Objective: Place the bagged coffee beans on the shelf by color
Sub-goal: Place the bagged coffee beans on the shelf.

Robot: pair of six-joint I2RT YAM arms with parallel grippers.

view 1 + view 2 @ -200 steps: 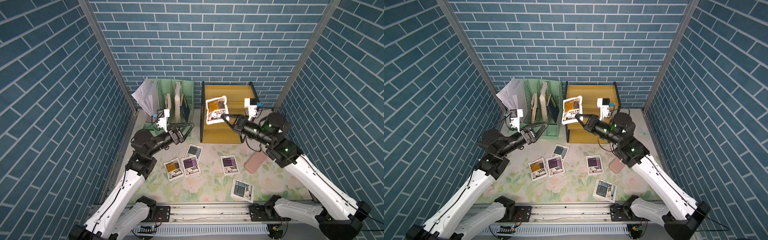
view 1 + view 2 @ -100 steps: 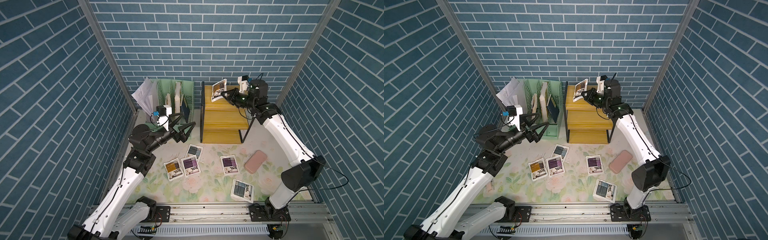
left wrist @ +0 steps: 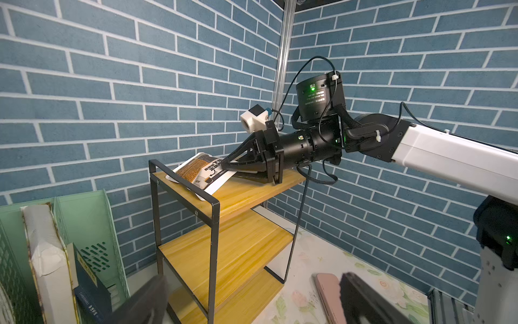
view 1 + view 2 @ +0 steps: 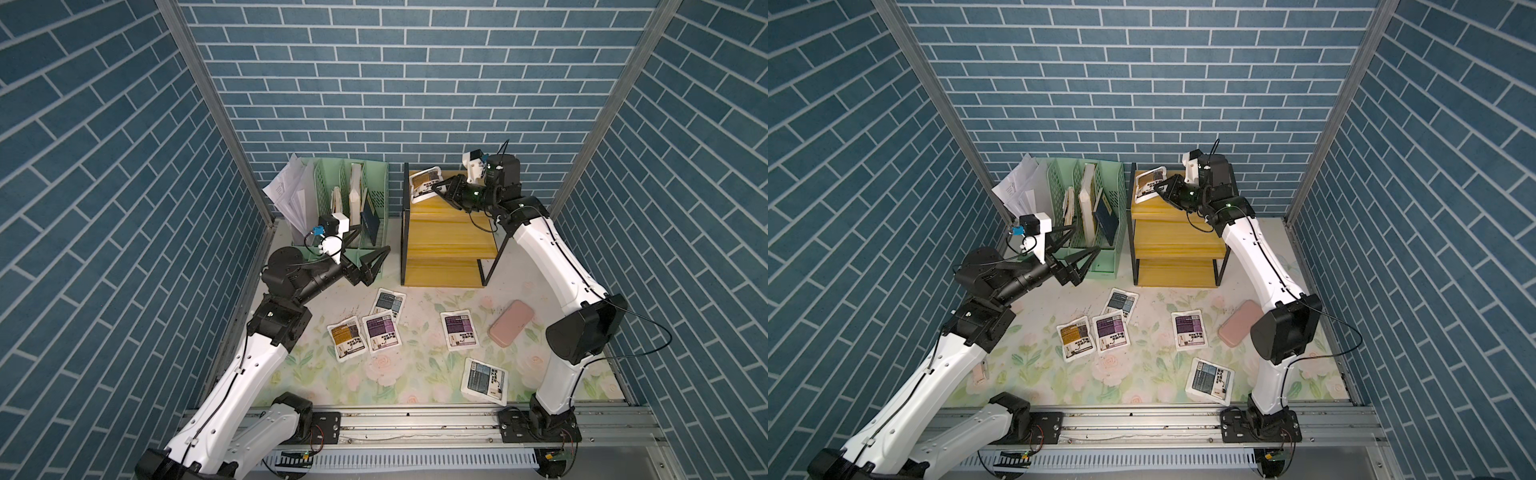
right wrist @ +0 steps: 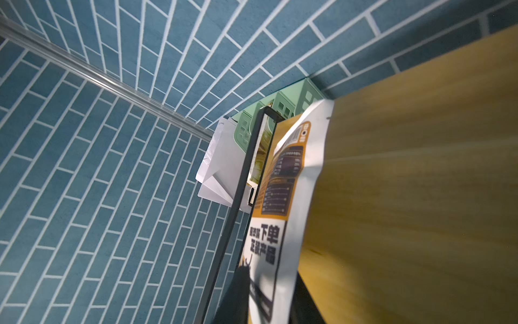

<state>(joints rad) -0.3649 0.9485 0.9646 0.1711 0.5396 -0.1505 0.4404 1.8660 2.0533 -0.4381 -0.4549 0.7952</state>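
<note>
An orange-brown bag (image 4: 424, 183) (image 4: 1151, 185) lies tilted on the shelf's (image 4: 449, 232) top board, its far edge on the black side rail. My right gripper (image 4: 436, 191) (image 3: 228, 167) (image 5: 269, 294) reaches in over that board; its jaws stand slightly apart around the bag's (image 5: 283, 196) near edge. On the floral mat lie another orange-brown bag (image 4: 347, 337), two purple bags (image 4: 381, 331) (image 4: 459, 334) and two grey-blue bags (image 4: 388, 302) (image 4: 485, 380). My left gripper (image 4: 370, 266) (image 3: 252, 305) hovers open and empty in front of the organizer.
A mint-green file organizer (image 4: 349, 199) with papers and books stands left of the shelf. A pink case (image 4: 511, 322) lies on the mat beside the right arm. Brick walls close in the back and both sides; a metal rail runs along the front.
My right arm carried the orange-brown bag from above the front of the shelf back and down to the top board, and its jaws have parted. The left gripper opened wide.
</note>
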